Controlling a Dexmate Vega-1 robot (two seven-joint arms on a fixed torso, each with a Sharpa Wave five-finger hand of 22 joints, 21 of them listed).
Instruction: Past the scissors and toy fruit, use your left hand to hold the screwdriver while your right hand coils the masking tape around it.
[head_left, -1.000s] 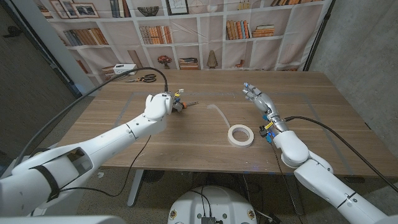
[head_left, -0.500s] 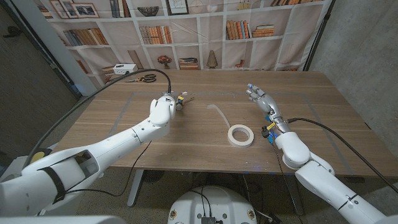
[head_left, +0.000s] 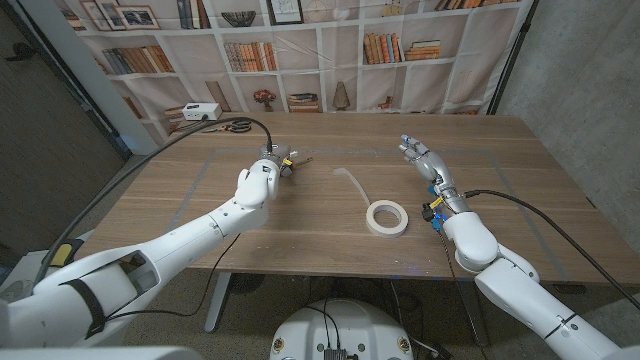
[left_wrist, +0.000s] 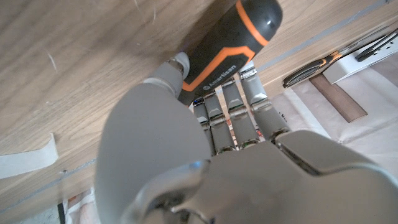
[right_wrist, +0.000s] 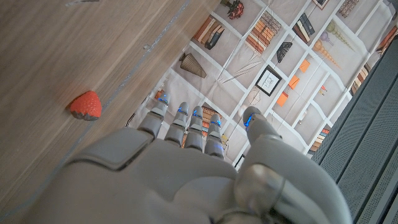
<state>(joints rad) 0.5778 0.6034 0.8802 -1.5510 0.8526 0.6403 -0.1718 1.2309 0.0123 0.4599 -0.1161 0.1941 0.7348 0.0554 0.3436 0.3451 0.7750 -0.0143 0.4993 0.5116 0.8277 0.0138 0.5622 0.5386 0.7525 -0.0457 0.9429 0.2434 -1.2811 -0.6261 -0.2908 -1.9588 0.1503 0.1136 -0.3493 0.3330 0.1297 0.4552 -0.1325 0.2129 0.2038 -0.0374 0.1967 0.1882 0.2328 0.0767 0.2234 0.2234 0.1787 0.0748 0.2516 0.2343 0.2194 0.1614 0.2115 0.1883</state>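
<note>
**Screwdriver gripped, tape roll waiting**

Left hand (head_left: 254, 181) wrapped around the black and orange screwdriver (left_wrist: 227, 45), near the middle of the table (head_left: 300, 230), toward the far edge. Right hand (head_left: 421, 160) up off the wood, fingers spread, nothing inside. Masking tape (head_left: 386, 217) lying flat, closer to the near edge, just beside the right wrist. Scissors (head_left: 232, 125) near the far left corner. Toy strawberry (right_wrist: 85, 105) on the wood.

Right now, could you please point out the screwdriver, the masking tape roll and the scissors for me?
screwdriver (left_wrist: 231, 45): left wrist view, on its black-and-orange handle.
masking tape roll (head_left: 374, 224): head view, on its ring.
scissors (head_left: 235, 126): head view, on the handles.
</note>
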